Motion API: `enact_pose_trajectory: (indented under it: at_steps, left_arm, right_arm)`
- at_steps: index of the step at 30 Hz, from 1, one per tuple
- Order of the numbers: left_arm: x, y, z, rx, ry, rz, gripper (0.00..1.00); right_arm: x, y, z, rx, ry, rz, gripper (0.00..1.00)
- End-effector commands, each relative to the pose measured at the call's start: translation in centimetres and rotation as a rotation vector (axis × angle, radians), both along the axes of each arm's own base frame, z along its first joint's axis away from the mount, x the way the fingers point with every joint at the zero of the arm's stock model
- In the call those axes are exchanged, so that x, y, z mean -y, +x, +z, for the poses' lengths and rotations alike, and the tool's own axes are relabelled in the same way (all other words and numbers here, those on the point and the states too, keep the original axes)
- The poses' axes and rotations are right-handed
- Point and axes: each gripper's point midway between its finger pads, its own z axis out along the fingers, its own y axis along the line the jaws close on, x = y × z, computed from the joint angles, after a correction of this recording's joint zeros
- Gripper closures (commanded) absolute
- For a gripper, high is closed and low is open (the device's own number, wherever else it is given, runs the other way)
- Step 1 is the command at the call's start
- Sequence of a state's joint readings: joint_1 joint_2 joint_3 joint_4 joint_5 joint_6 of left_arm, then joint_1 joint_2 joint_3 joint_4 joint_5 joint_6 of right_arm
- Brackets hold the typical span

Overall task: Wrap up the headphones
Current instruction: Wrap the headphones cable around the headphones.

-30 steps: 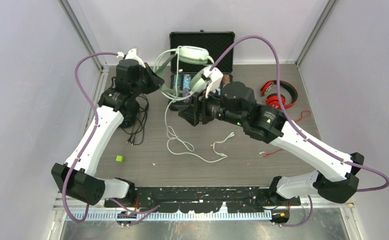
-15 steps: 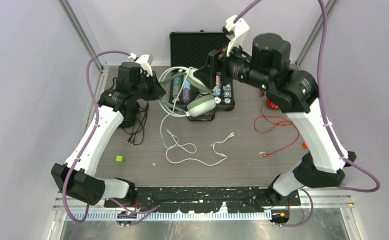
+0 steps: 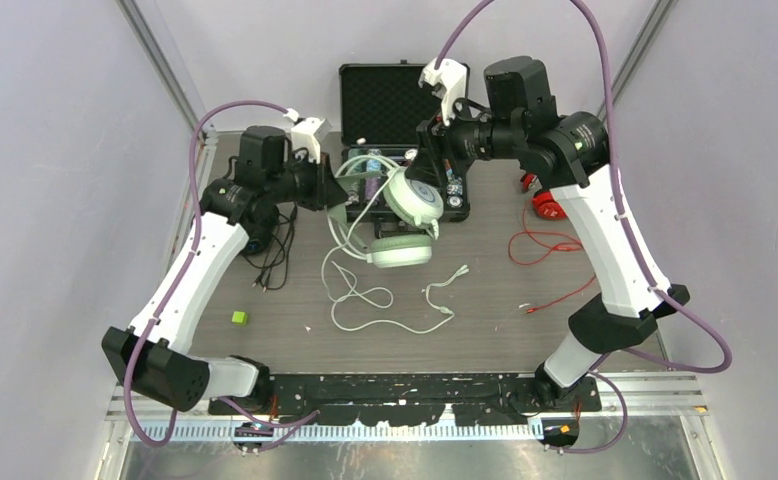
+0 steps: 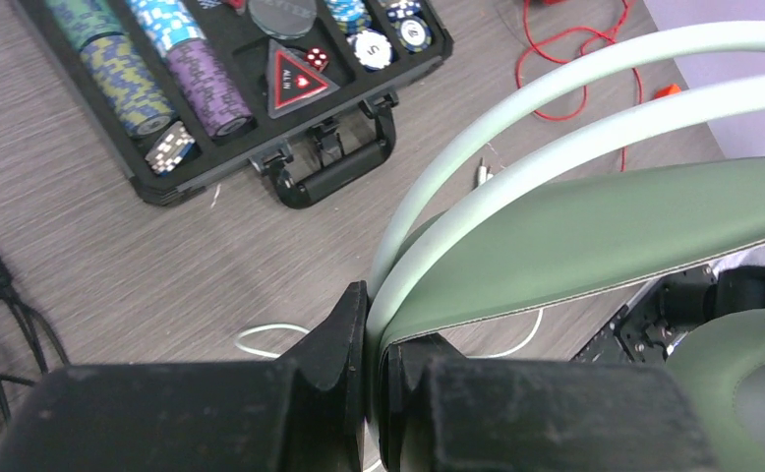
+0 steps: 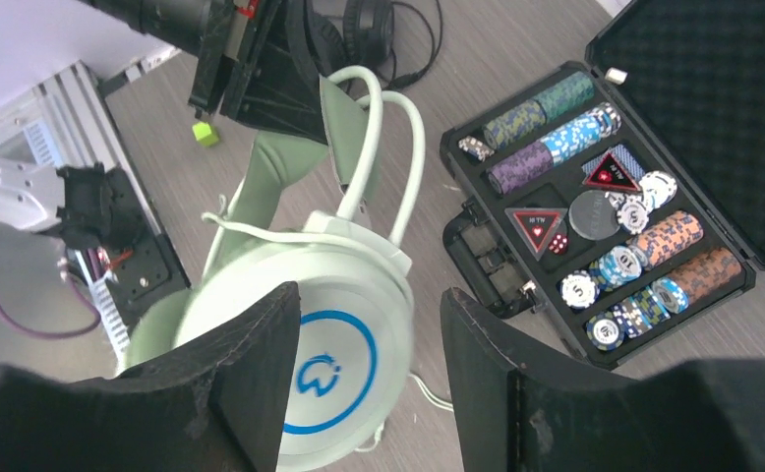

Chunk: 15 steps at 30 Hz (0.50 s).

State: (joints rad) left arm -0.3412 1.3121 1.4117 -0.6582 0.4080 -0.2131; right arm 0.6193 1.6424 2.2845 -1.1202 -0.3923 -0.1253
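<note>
From above, the left gripper (image 3: pixel 331 192) is clamped shut on the headband of the mint headphones (image 3: pixel 412 199), which hang in the air over the near edge of the open poker-chip case (image 3: pixel 402 95). One ear cup sits right in front of the right gripper (image 3: pixel 423 172) and the other cup hangs lower, over the table (image 3: pixel 485 320). Their white cable (image 3: pixel 365 300) trails down and loops loosely on the wood. The red headphones (image 3: pixel 548 206) lie at the right, partly behind the right arm, with their red cable (image 3: pixel 555 268) sprawled nearby. A black cable (image 3: pixel 277 262) lies beside the left arm, and a green cube (image 3: pixel 238 317) sits nearer the bases. In the left wrist view the fingers (image 4: pixel 339 339) are pressed together on the headband, pinching the padded strap and thin hoops where they meet, and the band arcs away to the upper right. In the right wrist view the fingers (image 5: pixel 251 364) stand apart with the round cup between them. The cup overlaps the left-hand finger in the picture, and a clear gap separates it from the other. The black headphones (image 5: pixel 369 22) lie at the top edge.
</note>
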Motion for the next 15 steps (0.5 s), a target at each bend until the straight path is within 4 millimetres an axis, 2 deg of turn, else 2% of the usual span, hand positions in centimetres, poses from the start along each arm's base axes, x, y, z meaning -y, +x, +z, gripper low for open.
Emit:
enact_pose_trajectory:
  at_steps: [1,7,10,15]
  left_arm:
    - [1.7,-1.7,4.1,0.108,-0.086,-0.122,1.0]
    - [2.0,-2.2,3.8,0.12,-0.061,-0.175,1.0]
    - [2.1,-2.4,3.8,0.122,-0.056,-0.187,1.0]
    - [2.7,-2.7,3.7,0.128,-0.055,-0.22,1.0]
  right_arm:
    - [0.6,-1.9,0.0,0.015,-0.028,0.121,0.41]
    - [0.1,-3.1,-0.1,0.003,-0.011,0.197,0.41]
    - [-0.3,-3.8,-0.8,-0.031,-0.012,0.245,0.4]
    - [-1.1,-3.2,-1.5,-0.057,0.003,0.254,0.41]
